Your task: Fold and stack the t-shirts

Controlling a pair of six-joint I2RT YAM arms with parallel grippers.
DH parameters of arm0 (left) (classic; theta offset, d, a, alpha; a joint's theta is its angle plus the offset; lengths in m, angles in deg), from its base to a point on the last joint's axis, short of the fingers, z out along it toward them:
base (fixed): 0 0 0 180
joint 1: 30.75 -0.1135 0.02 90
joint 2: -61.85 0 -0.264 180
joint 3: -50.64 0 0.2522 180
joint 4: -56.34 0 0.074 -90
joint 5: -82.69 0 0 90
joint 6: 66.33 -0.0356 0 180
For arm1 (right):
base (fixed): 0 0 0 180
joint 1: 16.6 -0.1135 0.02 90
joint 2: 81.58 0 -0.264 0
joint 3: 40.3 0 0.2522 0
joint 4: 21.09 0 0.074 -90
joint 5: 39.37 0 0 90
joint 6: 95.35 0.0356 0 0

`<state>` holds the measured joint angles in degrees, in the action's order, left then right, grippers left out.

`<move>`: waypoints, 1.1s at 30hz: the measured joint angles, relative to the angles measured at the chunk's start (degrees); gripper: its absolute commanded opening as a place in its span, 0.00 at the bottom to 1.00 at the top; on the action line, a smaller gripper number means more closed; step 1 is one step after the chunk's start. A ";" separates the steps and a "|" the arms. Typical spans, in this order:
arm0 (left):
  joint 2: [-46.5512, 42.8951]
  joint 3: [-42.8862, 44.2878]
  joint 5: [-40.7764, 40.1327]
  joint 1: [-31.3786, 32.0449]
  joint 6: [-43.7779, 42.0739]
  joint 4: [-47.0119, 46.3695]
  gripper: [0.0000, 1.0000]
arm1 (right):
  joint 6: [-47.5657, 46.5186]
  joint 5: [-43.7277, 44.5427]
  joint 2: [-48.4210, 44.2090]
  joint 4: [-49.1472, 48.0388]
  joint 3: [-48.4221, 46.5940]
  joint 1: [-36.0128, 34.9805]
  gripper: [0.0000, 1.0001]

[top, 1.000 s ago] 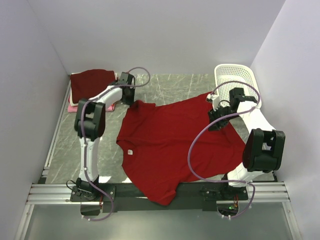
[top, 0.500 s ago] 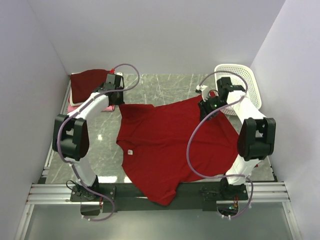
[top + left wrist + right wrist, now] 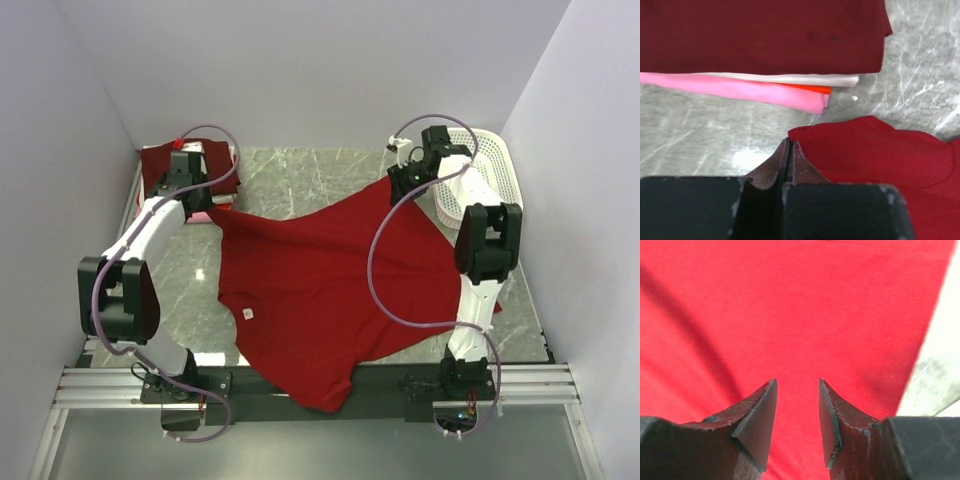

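Red short-sleeved cloth t-shirt [image 3: 320, 280] lies spread mid-table. Left gripper [image 3: 790, 150] is pinched on its far-left corner, beside the folded maroon, white and pink shirt stack [image 3: 760, 35]. Right gripper [image 3: 797, 405] has its jaws apart at the far-right corner; it holds nothing. We judge even tension is needed before folding.

The t-shirt [image 3: 320, 290] is showing plain bright red, its small label [image 3: 246, 312] white. A dark maroon shirt [image 3: 760, 35], a white shirt [image 3: 805, 79] and a pink shirt [image 3: 740, 89] are showing plain. The table [image 3: 300, 175] is showing grey marble with pale veins; the basket [image 3: 498, 168], perforated white.
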<state>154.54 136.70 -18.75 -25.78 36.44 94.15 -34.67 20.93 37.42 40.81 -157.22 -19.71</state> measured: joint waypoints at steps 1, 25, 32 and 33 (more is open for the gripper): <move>-0.83 -0.57 0.02 -0.39 0.00 -0.31 0.00 | 1.33 1.05 1.01 -1.14 -0.63 -0.31 0.45; -5.01 -4.24 6.29 -1.40 0.00 -3.63 0.00 | 16.33 17.03 29.62 -10.82 -36.33 -3.02 0.52; -5.01 -4.24 7.10 -1.40 0.00 -3.67 0.00 | 15.50 17.07 32.98 -10.36 -39.12 -3.02 0.50; -5.01 -4.26 7.15 -1.40 0.00 -3.67 0.00 | 15.21 17.25 33.00 -10.23 -39.12 -3.02 0.50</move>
<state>149.53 132.44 -11.60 -27.18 36.44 90.48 -19.46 38.18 70.42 30.58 -196.34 -22.73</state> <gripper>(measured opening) 0.013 0.506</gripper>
